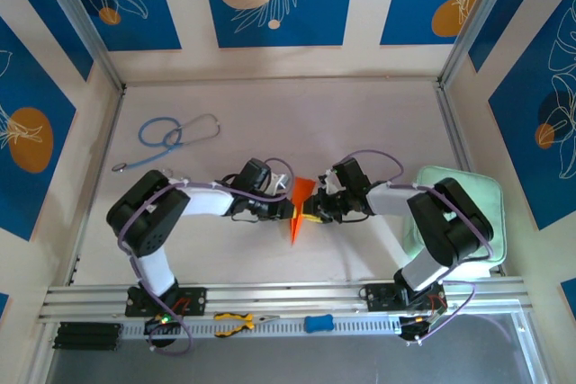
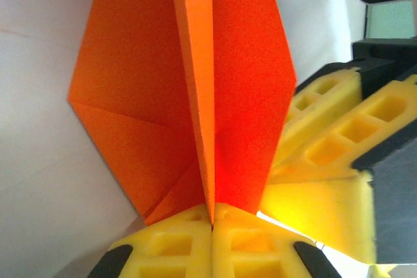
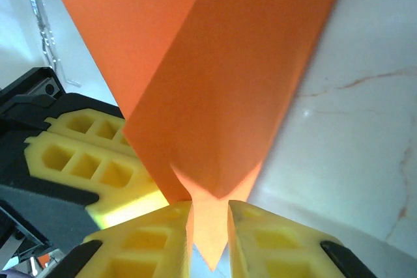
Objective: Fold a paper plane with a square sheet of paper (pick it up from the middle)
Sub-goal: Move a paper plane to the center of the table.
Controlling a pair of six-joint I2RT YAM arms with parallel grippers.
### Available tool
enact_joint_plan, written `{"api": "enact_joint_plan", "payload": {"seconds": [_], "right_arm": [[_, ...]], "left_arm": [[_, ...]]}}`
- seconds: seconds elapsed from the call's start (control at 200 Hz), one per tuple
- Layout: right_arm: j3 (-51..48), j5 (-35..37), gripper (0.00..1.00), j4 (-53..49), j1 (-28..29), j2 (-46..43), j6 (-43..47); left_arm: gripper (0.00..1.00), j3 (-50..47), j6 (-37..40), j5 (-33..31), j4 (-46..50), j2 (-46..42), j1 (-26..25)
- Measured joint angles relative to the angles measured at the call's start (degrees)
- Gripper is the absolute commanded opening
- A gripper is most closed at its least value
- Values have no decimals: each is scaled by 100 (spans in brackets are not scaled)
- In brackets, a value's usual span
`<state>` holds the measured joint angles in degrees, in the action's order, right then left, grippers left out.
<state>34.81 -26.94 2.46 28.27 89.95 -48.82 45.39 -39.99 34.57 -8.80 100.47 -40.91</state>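
Observation:
The orange sheet of paper (image 1: 301, 202), folded into a narrow pointed paper plane shape with a centre crease, is held up at the table's middle between both grippers. My left gripper (image 1: 288, 206) comes in from the left. In the left wrist view its yellow fingers (image 2: 176, 242) are pressed together on the upright centre fold of the paper (image 2: 241, 96), so the left gripper (image 2: 212, 216) is shut on it. My right gripper (image 1: 315, 209) faces it from the right. In the right wrist view the right gripper (image 3: 210, 219) stands slightly open, and a pointed flap of the paper (image 3: 221, 83) hangs in the gap.
A blue and grey stethoscope (image 1: 171, 137) lies at the back left. A pale green pad (image 1: 481, 200) sits at the right under the right arm. Yellow-handled pliers (image 1: 236, 321) and a small blue object (image 1: 318, 322) rest on the front rail.

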Motion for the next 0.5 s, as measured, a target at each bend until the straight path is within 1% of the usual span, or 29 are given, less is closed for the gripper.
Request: {"api": "enact_joint_plan", "payload": {"seconds": [0.095,0.23,0.355,0.5], "right_arm": [[-2,107,24,-98,-37,-310,2],[-2,271,25,-232,-61,-638,7],[0,372,25,-330,-63,-741,7],[0,446,25,-393,-44,-737,7]], "left_arm": [[5,26,114,-490,433,-402,-7],[4,284,402,-1528,1388,-863,-76],[4,546,599,-2433,2135,-992,-125],[5,662,699,-3123,2787,-994,-146]]}}
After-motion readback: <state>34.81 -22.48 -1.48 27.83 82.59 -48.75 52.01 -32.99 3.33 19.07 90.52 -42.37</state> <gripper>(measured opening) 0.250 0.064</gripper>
